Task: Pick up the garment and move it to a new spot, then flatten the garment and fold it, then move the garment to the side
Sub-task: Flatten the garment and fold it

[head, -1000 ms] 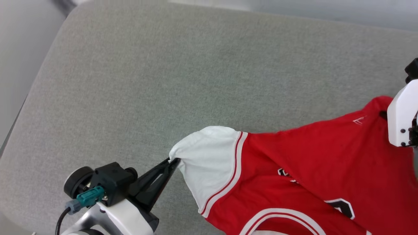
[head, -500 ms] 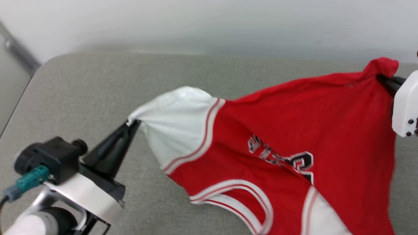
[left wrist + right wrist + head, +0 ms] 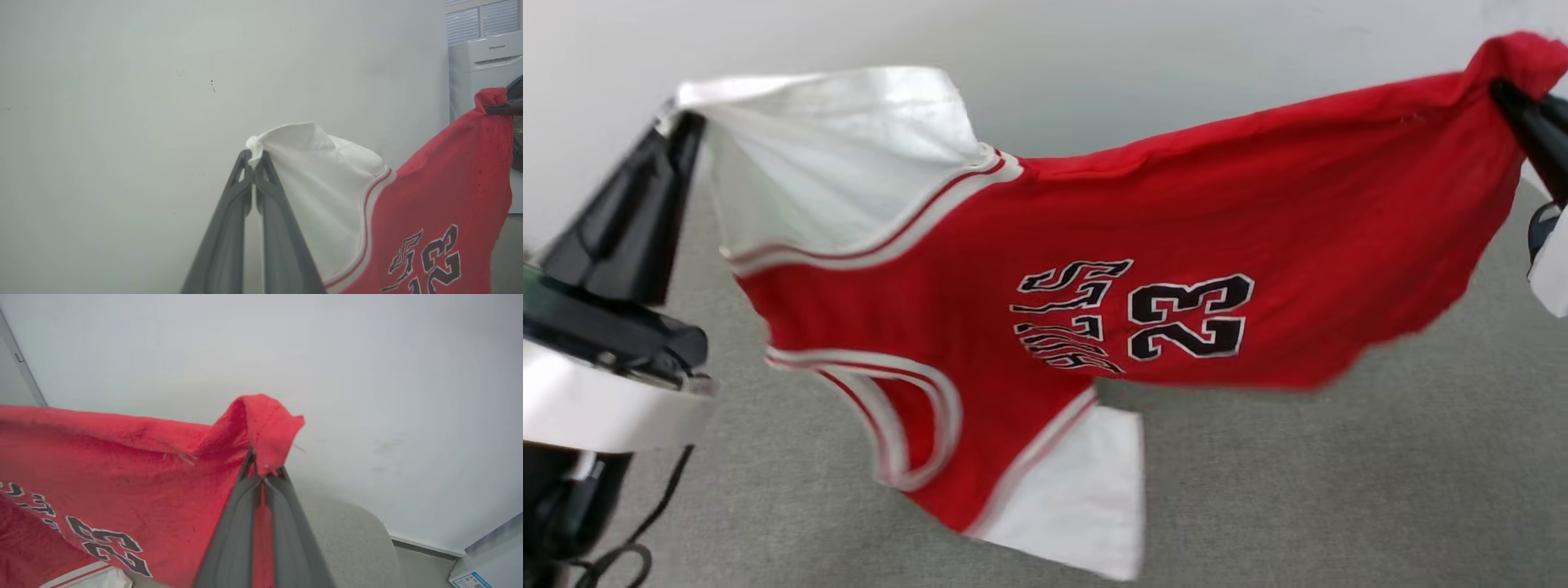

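Two claws clamped on garment [image 3: 1143,220]: left claw [image 3: 689,122] at white sleeve [image 3: 833,163], right claw [image 3: 1505,91] at hem corner [image 3: 1515,57]. Long axis strung between them.

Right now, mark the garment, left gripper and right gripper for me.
garment [image 3: 1258,196]: head view, red body panel above the number 23.
left gripper [image 3: 254,160]: left wrist view, tip, shut on the white sleeve's edge.
right gripper [image 3: 263,475]: right wrist view, tip, shut on a bunched red corner.

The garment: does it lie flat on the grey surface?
No, the garment hangs stretched in the air above the grey surface.
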Controlling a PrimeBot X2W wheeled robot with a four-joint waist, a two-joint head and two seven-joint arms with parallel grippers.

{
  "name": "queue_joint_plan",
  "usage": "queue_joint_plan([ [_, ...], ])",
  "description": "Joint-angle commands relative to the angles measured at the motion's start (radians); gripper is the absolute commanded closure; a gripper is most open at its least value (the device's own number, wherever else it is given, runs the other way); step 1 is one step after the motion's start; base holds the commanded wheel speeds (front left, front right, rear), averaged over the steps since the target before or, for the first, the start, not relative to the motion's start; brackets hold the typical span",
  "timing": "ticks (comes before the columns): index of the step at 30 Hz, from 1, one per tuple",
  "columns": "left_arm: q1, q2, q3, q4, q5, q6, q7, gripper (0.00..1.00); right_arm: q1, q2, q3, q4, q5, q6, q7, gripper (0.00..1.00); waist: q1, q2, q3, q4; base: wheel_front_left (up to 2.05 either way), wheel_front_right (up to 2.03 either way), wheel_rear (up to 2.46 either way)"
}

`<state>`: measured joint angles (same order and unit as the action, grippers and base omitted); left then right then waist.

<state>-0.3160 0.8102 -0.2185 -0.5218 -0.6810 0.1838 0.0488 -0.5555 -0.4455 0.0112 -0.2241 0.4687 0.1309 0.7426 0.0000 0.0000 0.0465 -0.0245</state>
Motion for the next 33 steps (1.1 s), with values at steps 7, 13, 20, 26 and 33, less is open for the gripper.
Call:
queue_joint_plan([
  [7, -0.117, 0.041, 0.054, -0.018, 0.037, -0.004, -0.012, 1.00, -0.052, 0.020, 0.002, -0.083, -0.005, 0.000, -0.040, 1.00, 0.0000, 0.0000, 0.011, -0.055, 0.00, 0.00, 0.00],
  [13, -0.243, 0.049, 0.075, -0.003, 0.071, 0.004, -0.012, 1.00, -0.091, 0.044, -0.016, -0.119, -0.013, 0.000, -0.056, 1.00, 0.0000, 0.0000, 0.043, -0.075, 0.00, 0.00, 0.00],
  [20, -0.409, 0.050, 0.090, 0.055, 0.074, -0.007, -0.010, 1.00, -0.157, 0.059, -0.019, -0.122, -0.048, 0.000, -0.077, 1.00, 0.0000, 0.0000, 0.107, -0.084, 0.00, 0.00, 0.00],
  [26, -0.581, 0.091, 0.070, 0.146, 0.118, -0.057, 0.011, 1.00, -0.251, 0.080, -0.024, -0.093, -0.065, 0.000, -0.095, 1.00, 0.0000, 0.0000, 0.205, -0.085, 0.00, 0.00, 0.00],
  [33, -0.953, 0.079, -0.013, 0.360, 0.184, -0.180, 0.012, 1.00, -0.494, 0.073, 0.003, 0.063, -0.118, 0.000, -0.185, 1.00, 0.0000, 0.0000, 0.414, -0.078, 0.00, 0.00, 0.00],
])
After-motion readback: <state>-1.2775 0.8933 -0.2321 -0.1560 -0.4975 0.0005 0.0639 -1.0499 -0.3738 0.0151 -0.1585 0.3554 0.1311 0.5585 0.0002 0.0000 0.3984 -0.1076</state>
